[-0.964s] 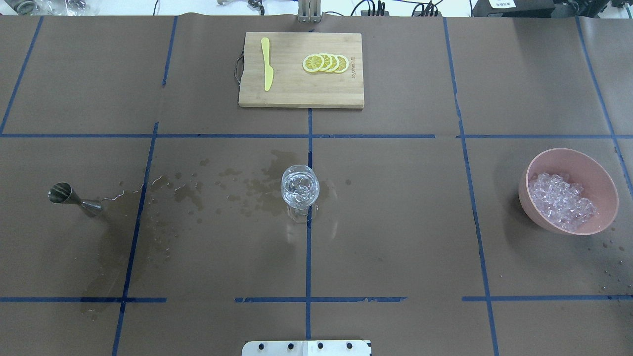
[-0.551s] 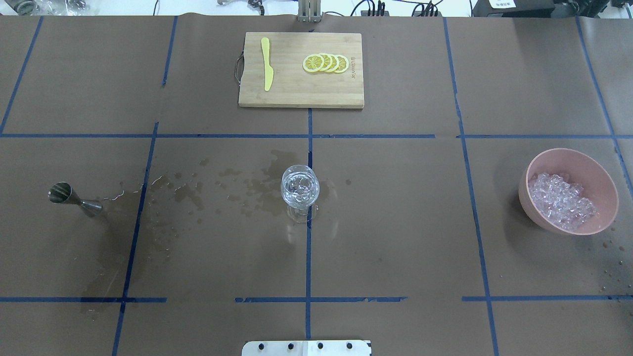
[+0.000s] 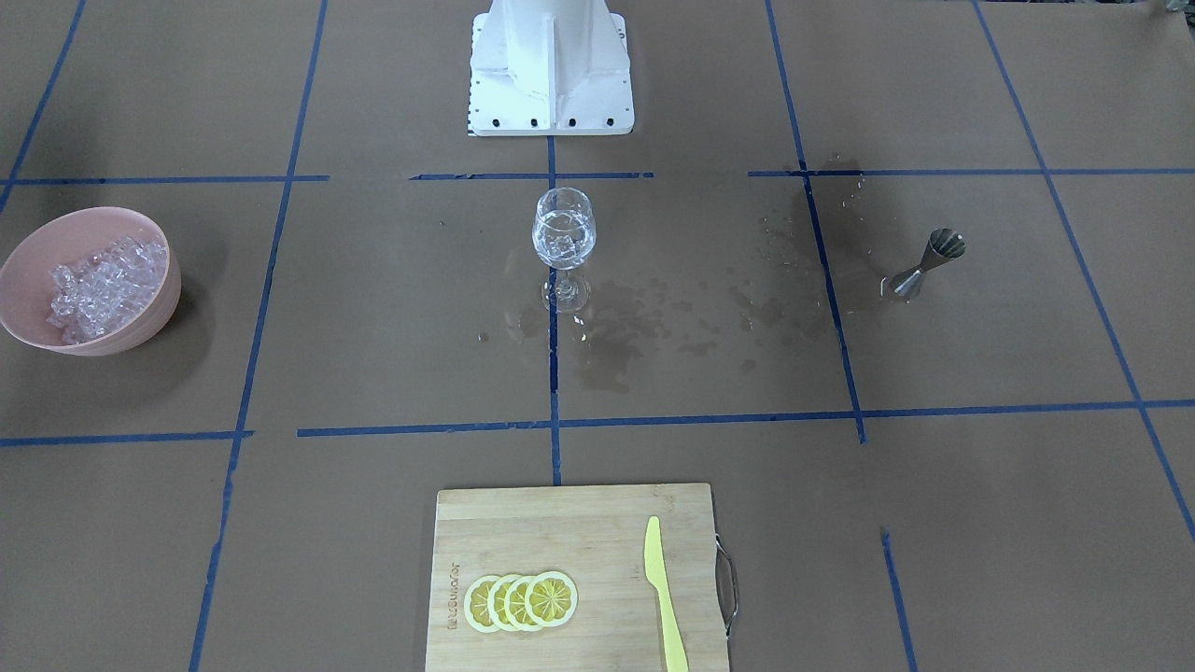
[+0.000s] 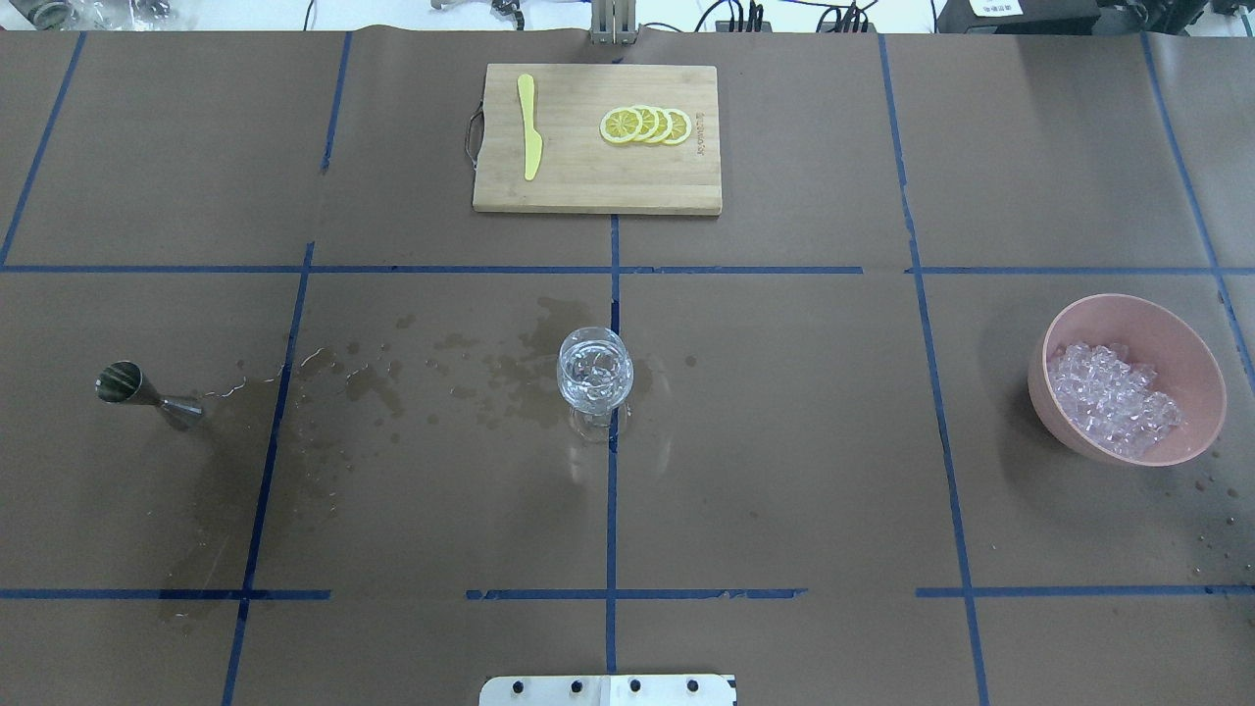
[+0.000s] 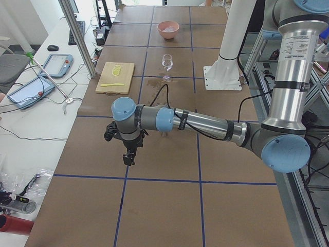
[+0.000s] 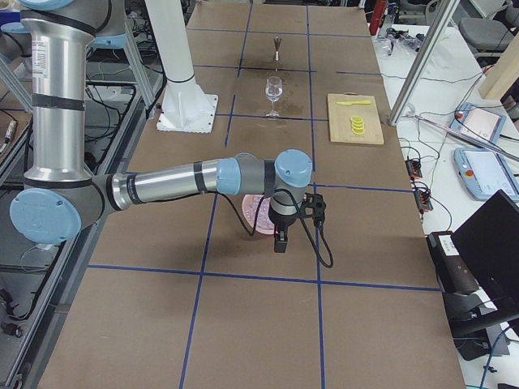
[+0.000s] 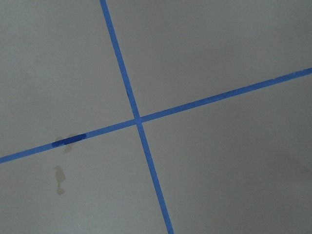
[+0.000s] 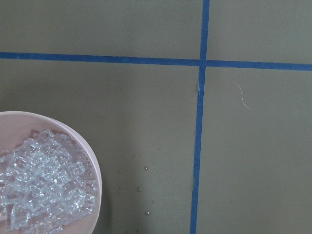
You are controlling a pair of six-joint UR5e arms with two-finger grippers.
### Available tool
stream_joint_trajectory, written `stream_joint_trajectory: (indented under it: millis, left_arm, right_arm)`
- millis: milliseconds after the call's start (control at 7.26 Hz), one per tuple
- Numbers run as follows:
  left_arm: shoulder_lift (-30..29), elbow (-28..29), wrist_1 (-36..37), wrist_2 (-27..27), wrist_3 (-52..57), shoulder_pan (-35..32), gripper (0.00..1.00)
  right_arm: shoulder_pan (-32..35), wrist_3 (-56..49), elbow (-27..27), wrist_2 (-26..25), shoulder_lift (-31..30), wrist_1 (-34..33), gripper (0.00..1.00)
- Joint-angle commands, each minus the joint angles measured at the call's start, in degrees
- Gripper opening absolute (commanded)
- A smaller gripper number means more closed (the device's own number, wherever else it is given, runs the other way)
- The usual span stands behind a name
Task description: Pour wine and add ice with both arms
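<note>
The wine glass (image 4: 594, 371) stands upright mid-table and holds several ice cubes; any wine in it is too clear to make out. More ice (image 4: 1113, 397) fills a pink bowl (image 4: 1069, 324) at the right. A steel jigger (image 4: 132, 385) stands at the left beside wet stains. Both arms lie outside the overhead and front views. In the exterior left view my left gripper (image 5: 127, 157) hangs over bare table; I cannot tell whether it is open or shut. In the exterior right view my right gripper (image 6: 280, 241) hangs beside the bowl (image 6: 253, 212); I cannot tell its state either.
A wooden cutting board (image 4: 596, 186) at the far edge carries lemon slices (image 4: 645, 126) and a yellow knife (image 4: 529, 127). Spilled liquid (image 4: 392, 382) darkens the paper between jigger and glass. A white post stands in front of the glass.
</note>
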Motion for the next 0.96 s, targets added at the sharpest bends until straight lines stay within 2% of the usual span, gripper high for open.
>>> stream_joint_trajectory:
  millis: [0,826]
  left_arm:
    - [2.5,-2.5,-2.9,0.2,-0.1,0.0,1.00]
    - [2.2,-4.1,-4.4,0.6,-0.1,0.0,1.00]
  right_arm:
    - [0.0,-0.2,-0.1,0.9,0.0,0.1,1.00]
    - [0.0,0.0,-0.1,0.5,-0.7,0.2,1.00]
